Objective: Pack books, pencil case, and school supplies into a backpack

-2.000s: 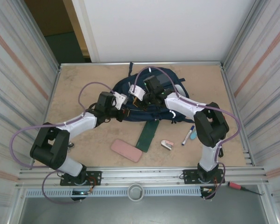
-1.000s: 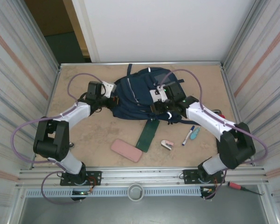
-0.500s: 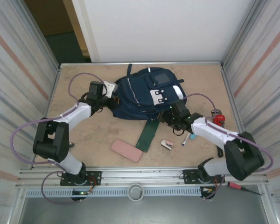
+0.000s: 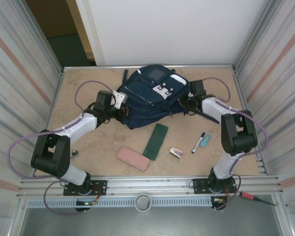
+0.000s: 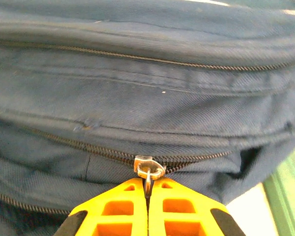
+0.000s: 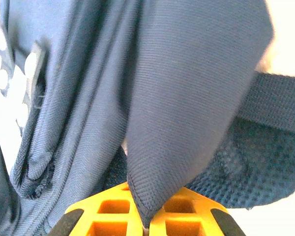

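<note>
Left tool (image 4: 121,110) is clenched on the small silver zipper pull (image 5: 149,169) of the large navy-blue fabric backpack (image 4: 152,96). In the wrist view both orange fingers (image 5: 120,209) are pressed together with the pull tab pinched between them, and the zipper line runs across just ahead of the tips. This tool touches the backpack's left flank. The backpack lies on the tan surface (image 4: 88,83) between the two tools, white-patched front facing up. A pink rounded flat pencil case (image 4: 132,158) lies toward the arm bases from the left tool, well apart from it. A narrow dark green flat box (image 4: 156,141) sits between the two tools' lines on the base side, near the backpack's near edge. A small pink-and-white item (image 4: 176,152) lies on the base side of the right tool and slightly to its left, apart from it. Right tool (image 4: 188,104) is clenched on a fold of the backpack's navy cloth at its right flank. In the wrist view the fold is nipped between the orange fingers (image 6: 113,214), with a dark webbing strap (image 6: 280,103) to the right. A blue-and-white marker pen (image 4: 198,142) and a small teal item (image 4: 204,140) lie side by side, just beside each other. They are on the base side of the right tool and slightly to its right, not touching it.
</note>
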Tool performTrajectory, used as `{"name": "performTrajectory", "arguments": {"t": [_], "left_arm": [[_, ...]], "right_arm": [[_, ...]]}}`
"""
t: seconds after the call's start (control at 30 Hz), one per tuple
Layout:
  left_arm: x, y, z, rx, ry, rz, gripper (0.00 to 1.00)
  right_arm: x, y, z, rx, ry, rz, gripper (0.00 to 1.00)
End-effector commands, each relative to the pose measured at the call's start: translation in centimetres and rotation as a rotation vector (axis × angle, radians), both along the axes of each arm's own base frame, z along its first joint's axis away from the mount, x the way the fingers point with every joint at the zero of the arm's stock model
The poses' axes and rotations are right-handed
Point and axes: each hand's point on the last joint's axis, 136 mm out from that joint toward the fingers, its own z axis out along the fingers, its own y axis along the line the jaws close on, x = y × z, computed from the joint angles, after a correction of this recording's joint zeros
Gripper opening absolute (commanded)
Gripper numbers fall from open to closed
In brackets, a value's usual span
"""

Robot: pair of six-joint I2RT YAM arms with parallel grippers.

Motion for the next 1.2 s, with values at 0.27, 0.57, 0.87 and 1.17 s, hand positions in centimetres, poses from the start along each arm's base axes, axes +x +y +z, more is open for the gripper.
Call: {"name": "performTrajectory", "arguments": {"t": [0.27, 0.57, 0.87, 1.17], "left_arm": [[-1.2, -4.8, 2.2, -0.081, -0.019, -0.005, 0.0], [-1.4, -4.9, 1.8, -0.056, -0.019, -0.007, 0.0], [-1.7, -4.9, 1.3, -0.052, -0.015, -0.022, 0.0], [-1.6, -4.9, 1.1, -0.039, -0.014, -0.026, 0.0]], "right_arm": [[-5.0, 3.6, 1.9, 0.229, 0.023, 0.079, 0.62], [-11.5, 13.5, -0.4, 0.415, 0.087, 0.11, 0.77], [-9.0, 14.6, -0.2, 0.331, 0.022, 0.113, 0.73], [-7.7, 15.4, 1.5, 0.372, -0.068, 0.119, 0.69]]}}
